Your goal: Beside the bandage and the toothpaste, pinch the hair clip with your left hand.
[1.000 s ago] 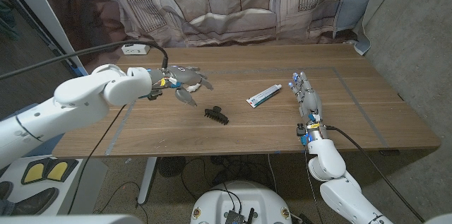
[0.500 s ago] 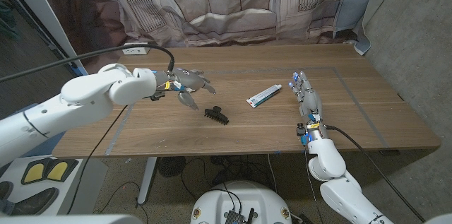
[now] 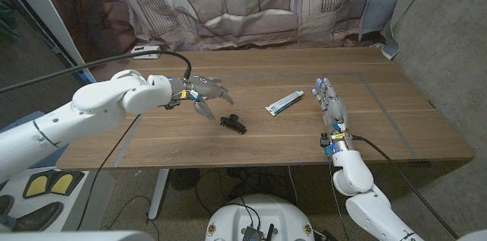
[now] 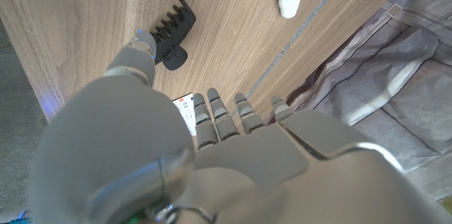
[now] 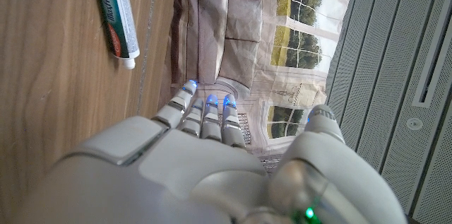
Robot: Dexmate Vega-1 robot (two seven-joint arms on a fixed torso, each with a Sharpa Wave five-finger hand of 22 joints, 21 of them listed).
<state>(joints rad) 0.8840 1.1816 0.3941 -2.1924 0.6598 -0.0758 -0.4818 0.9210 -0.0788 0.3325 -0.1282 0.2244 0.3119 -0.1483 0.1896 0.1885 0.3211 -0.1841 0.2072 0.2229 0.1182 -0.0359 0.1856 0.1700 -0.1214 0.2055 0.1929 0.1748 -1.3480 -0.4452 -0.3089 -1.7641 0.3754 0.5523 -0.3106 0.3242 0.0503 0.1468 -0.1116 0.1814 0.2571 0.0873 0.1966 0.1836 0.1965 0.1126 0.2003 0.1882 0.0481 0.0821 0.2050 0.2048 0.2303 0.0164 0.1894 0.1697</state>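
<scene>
The black toothed hair clip (image 3: pixel 233 124) lies near the table's middle, and it also shows in the left wrist view (image 4: pixel 173 33). My left hand (image 3: pixel 202 93) hovers just behind and to the left of it, fingers spread and holding nothing, the thumb (image 4: pixel 138 47) closest to the clip. A small white bandage also shows in the left wrist view. The white and green toothpaste tube (image 3: pixel 284 103) lies to the right of the clip, also visible past my right hand's fingers (image 5: pixel 113 8). My right hand (image 3: pixel 329 104) stands beside the tube with its fingers straight and nothing in it.
A white power strip (image 3: pixel 144 49) with a cable sits at the table's back left edge. A printed curtain (image 3: pixel 251 5) hangs behind the table. Bare wood (image 3: pixel 396 112) stretches to the right of my right hand.
My left hand and arm have shifted slightly to the right, nearer the hair clip. The clip, the toothpaste and my right hand have not moved.
</scene>
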